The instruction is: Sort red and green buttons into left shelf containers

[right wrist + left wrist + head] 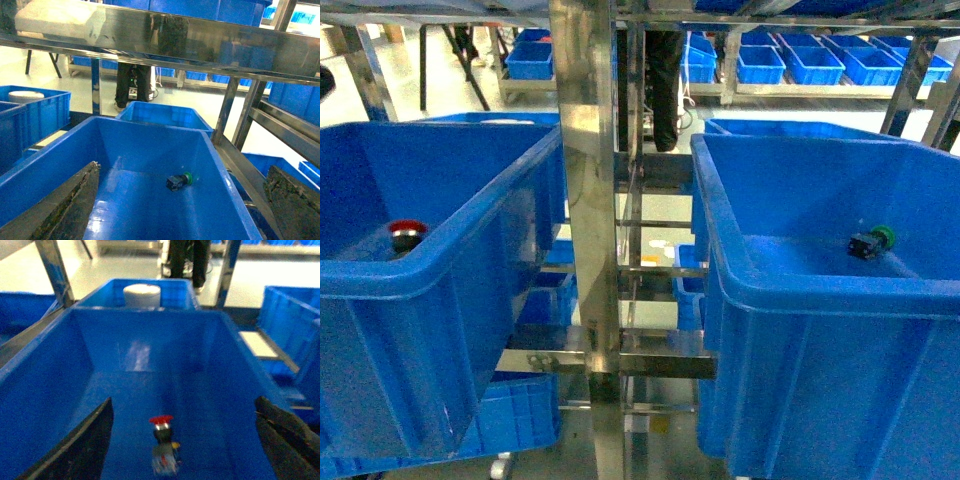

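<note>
Two blue containers sit side by side on the left shelf, whose steel post (588,200) stands between them. The red button (407,232) is inside the left container (420,275), partly hidden by its near rim. In the left wrist view the red button (162,440) shows below and between the fingers of my open left gripper (183,405), its base blurred. The green button (872,241) lies on its side on the floor of the right container (820,290). My open right gripper (183,167) is held back from the green button (179,181), apart from it. Neither gripper shows in the head view.
More blue bins stand behind and below on the rack (800,62). A person's dark legs (665,80) stand beyond the shelf. A white round object (141,294) sits in the bin behind the left container. A steel crossbar (200,45) runs overhead.
</note>
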